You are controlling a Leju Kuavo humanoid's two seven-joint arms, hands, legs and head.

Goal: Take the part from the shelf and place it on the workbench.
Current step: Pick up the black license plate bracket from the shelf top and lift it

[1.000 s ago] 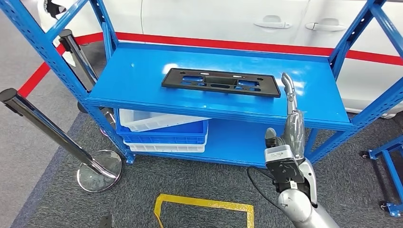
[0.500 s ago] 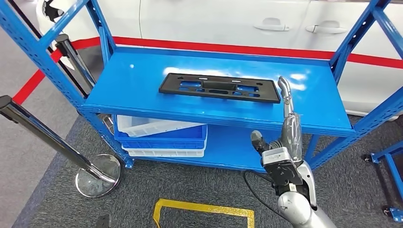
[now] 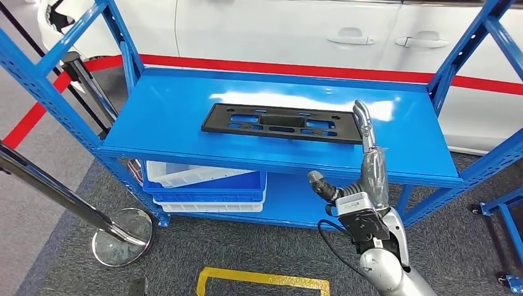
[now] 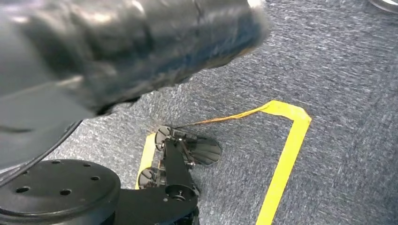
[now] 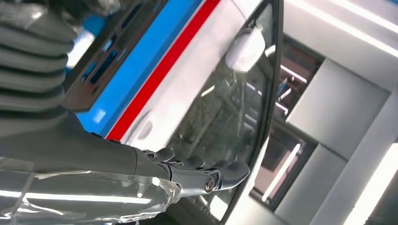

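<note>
Right hand point(image 5: 141, 173) outstretched, empty, beside black part point(image 5: 101, 61).

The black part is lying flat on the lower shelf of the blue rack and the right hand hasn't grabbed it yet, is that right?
Not quite. In the head view the black part lies flat on the upper shelf of the blue rack; the lower shelf holds stacked bins. The right hand indeed holds nothing yet.

The raised right robot hand point(image 3: 364, 163) covers the near right corner of the flat black slotted plastic part point(image 3: 280, 123) on the blue metal shelf point(image 3: 172, 105). Stacked white and blue plastic bins point(image 3: 206, 182) sit half-hidden beneath it. A blurred left robot hand point(image 4: 117, 51) looms close.
</note>
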